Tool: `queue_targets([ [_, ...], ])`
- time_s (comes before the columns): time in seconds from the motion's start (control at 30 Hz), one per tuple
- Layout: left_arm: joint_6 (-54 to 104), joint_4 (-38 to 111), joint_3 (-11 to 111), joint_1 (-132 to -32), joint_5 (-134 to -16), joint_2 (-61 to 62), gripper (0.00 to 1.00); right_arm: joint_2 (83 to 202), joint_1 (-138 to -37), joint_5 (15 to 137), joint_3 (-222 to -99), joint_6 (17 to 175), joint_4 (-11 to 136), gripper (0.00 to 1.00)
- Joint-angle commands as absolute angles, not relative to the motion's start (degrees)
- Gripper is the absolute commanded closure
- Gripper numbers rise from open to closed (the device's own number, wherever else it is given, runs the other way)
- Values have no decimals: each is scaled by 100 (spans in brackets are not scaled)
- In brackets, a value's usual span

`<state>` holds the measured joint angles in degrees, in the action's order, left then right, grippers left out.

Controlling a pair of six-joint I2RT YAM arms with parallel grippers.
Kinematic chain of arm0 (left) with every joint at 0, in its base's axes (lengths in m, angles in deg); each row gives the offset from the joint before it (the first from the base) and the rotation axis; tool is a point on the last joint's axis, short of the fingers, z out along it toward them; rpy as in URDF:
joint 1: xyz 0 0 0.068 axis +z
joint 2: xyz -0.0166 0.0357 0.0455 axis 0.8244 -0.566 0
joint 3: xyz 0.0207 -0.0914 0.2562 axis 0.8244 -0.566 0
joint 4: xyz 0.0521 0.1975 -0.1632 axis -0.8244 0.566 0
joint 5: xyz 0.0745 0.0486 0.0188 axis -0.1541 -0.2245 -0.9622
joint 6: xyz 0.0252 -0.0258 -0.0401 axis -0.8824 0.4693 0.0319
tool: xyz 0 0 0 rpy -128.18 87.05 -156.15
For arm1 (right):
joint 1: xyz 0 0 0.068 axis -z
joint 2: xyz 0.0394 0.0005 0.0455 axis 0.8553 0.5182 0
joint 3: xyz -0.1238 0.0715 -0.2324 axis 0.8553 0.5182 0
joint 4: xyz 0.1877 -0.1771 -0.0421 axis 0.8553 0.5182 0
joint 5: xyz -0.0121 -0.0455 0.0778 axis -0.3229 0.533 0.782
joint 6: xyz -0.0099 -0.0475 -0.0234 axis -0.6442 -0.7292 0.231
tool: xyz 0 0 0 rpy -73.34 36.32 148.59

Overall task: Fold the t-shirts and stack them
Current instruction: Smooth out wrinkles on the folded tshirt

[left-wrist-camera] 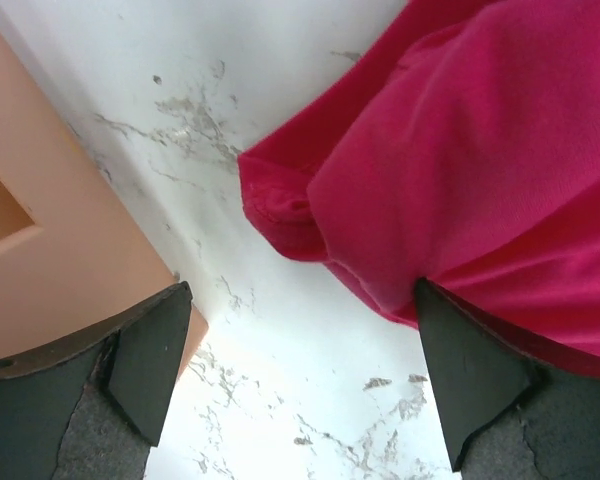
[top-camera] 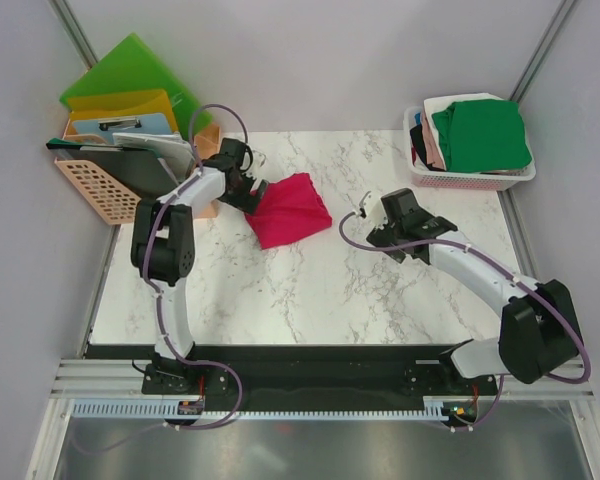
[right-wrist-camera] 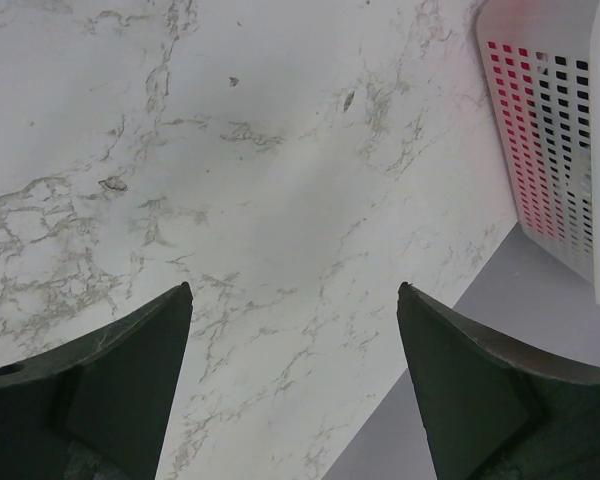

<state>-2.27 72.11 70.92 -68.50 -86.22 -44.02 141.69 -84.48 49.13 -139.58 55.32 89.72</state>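
Shirt [top-camera: 290, 210], crimson, lies bunched left of centre on the table [top-camera: 310, 300]; other shirts [top-camera: 480, 135] fill the basket [top-camera: 470, 181]. Left gripper [left-wrist-camera: 302, 290], jaws spread, sits at its left edge; right gripper [right-wrist-camera: 292, 287], likewise released, hovers near the basket. Pinch a single hem corner, not bunched layers.

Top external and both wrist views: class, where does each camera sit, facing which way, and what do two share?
Top external: above, behind the bases, looking down on the table; left arm and right arm show.
Left wrist: on the left gripper, down past open fingers at the crimson t-shirt.
Right wrist: on the right gripper, down past open fingers at table and basket.
Shared: top and left wrist show the t-shirt.
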Motion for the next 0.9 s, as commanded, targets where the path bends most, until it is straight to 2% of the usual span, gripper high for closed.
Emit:
queue_targets([
  [0.0, -140, 7107, 6874, -6818, -8637, -3664, 0, 13725, -8437, 5013, -13936, 5684, 8742, 9],
  [0.17, -165, 6975, 6488, -6827, -7758, -2506, 0, 13470, -8437, 5470, -13935, 5973, 8803, 9],
  [0.43, -464, 6826, 6023, -6818, -7345, -1423, 1, 13101, -8437, 5550, -13470, 6176, 8733, 9],
  [0.57, -299, 6062, 5285, -6827, -7115, -387, 1, 13091, -8445, 6216, -13469, 6264, 8750, 6],
  [0.73, -709, 5824, 4678, -6678, -8450, 650, 0, 14897, -8454, 7525, -14722, 6536, 9163, 2],
  [0.8, -921, 5684, 4388, -6327, -8583, 941, 0, 15410, -8498, 8130, -15338, 6642, 9321, 2],
  [0.87, -957, 5630, 4185, -5916, -8478, 1414, 0, 16227, -8612, 8318, -16568, 6756, 9558, 2],
])
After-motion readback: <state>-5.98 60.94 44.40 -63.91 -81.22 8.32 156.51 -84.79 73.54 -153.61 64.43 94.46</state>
